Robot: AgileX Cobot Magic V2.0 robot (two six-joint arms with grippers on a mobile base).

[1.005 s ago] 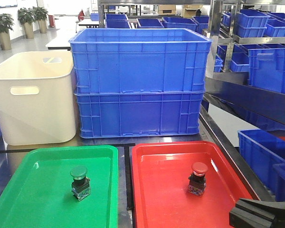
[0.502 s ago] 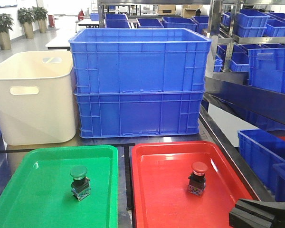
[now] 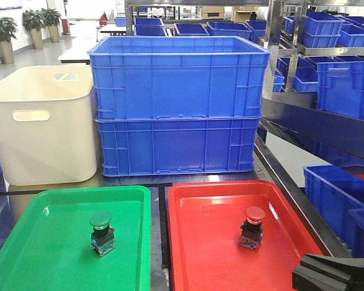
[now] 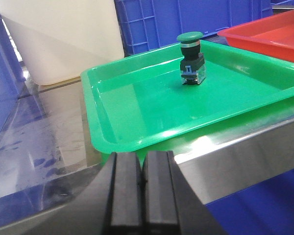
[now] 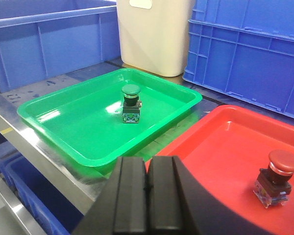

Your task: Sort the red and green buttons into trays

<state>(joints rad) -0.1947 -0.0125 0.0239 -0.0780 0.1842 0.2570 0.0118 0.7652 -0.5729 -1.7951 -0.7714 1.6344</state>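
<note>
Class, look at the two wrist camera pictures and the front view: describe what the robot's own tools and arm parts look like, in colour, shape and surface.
Both the left tool and the right tool are matte black. Each has two flat, blocky rectangular fingers with squared ends, flaring below into a broader, smoothly curved black housing. No markings, labels or cables show. In the front view, a black angular arm part shows at the lower right corner.

The right end effector (image 5: pixel 147 196) sits pressed closed at the bottom edge. Beyond it, the green tray (image 5: pixel 63 120) holds the green button (image 5: pixel 131 103) upright near its middle. Right of the green tray, the red tray (image 5: pixel 220 156) holds the red button (image 5: pixel 278 177). A cream tub (image 5: pixel 154 34) stands behind the green tray.
</note>
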